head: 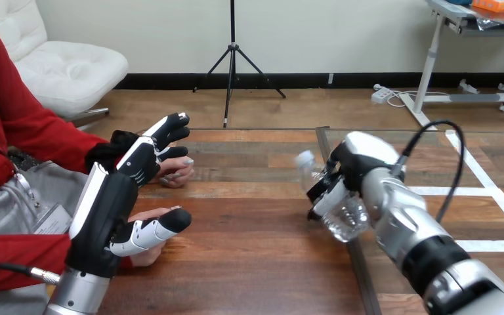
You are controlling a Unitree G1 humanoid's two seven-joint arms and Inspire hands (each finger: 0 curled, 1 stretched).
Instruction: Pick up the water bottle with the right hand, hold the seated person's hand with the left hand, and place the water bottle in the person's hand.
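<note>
The clear water bottle (342, 220) with a white cap (305, 159) is tilted and resting on the wooden table (249, 262) at the right. My right hand (361, 167) is shut on it, fingers curled round its body. At the left my left hand (115, 210) is open, with its fingers (161, 141) stretched forward and its thumb (161, 230) pointing right. One of the person's hands (176, 174) rests on the table just past and under those fingers. The person's other hand (146, 254) lies below the thumb. I cannot tell whether my left hand touches either one.
The person sits at the table's left side, red sleeves (46, 131) reaching onto the table. A dark seam (361, 275) runs front to back through the tabletop under my right arm. Bare wood lies between my two hands.
</note>
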